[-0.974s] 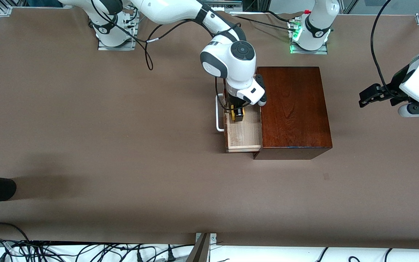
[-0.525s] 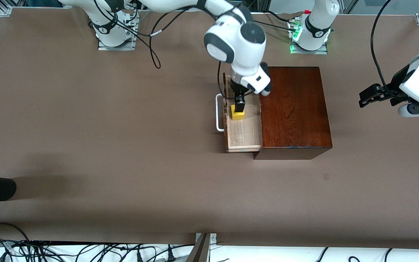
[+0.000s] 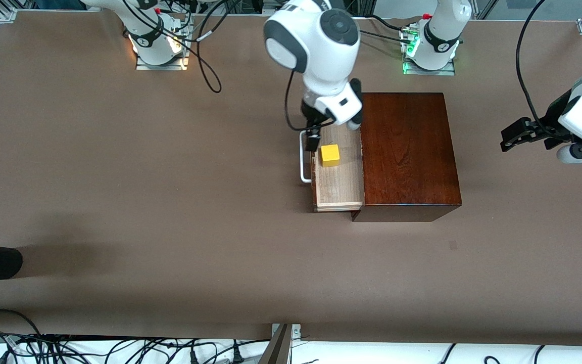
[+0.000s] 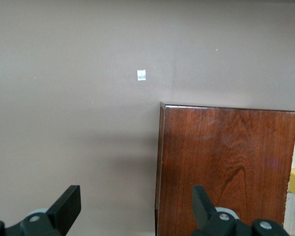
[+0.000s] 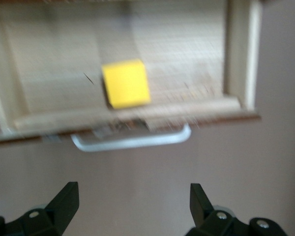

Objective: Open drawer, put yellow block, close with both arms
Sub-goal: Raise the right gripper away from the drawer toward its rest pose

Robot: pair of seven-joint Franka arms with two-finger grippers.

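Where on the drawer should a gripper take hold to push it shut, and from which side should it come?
Use the white handle on the drawer front, probably by pressing rather than gripping. It stands proud of the front, facing the right arm's end of the table, so come from there. The open right gripper hangs above it; the yellow block lies inside. The open left gripper waits off the box.

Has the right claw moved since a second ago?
Yes. The right claw has risen off the block in the drawer and now hangs open over the handle.
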